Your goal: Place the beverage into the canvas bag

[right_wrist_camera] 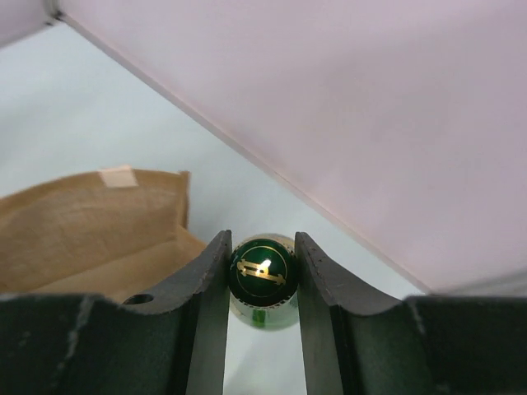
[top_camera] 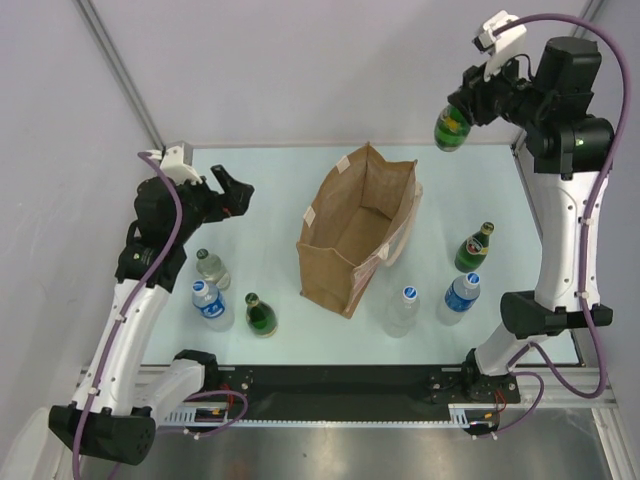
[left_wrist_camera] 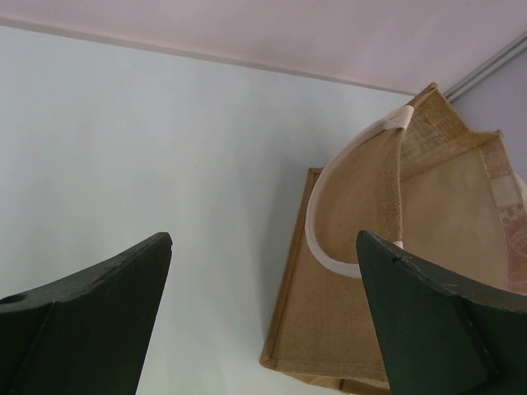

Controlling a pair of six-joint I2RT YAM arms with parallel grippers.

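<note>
**Top external view.** The right gripper (top_camera: 462,112) is raised high over the far right corner of the bench (top_camera: 270,170). Its fingers are closed on the cap end of the held green bottle (top_camera: 452,130), which hangs below them clear of the bench surface. The canvas bag (top_camera: 328,272) stands upright at the centre of the bench with its mouth open. It lies to the left of and nearer than the held green bottle, and nothing joins the two. The left gripper (top_camera: 235,195) hovers left of the bag with its fingers spread wide and nothing between them.

Six other bottles stand on the bench:
- **Left of the bag:** a clear bottle (top_camera: 210,267), a blue-labelled water bottle (top_camera: 209,301) and a second green bottle (top_camera: 261,316).
- **Right of the bag:** a third green bottle (top_camera: 474,247), a blue-labelled bottle (top_camera: 461,296) and a clear water bottle (top_camera: 401,311).

**Right wrist view.** The right gripper (right_wrist_camera: 262,284) clamps the round cap of the held green bottle (right_wrist_camera: 262,265) between both inner finger faces. The canvas bag (right_wrist_camera: 82,222) appears below and to the left, apart from the bottle.

**Left wrist view.** The left gripper (left_wrist_camera: 263,239) shows two dark fingers set far apart. The canvas bag (left_wrist_camera: 346,329) and its pale handle (left_wrist_camera: 329,251) lie beyond the right finger.
</note>
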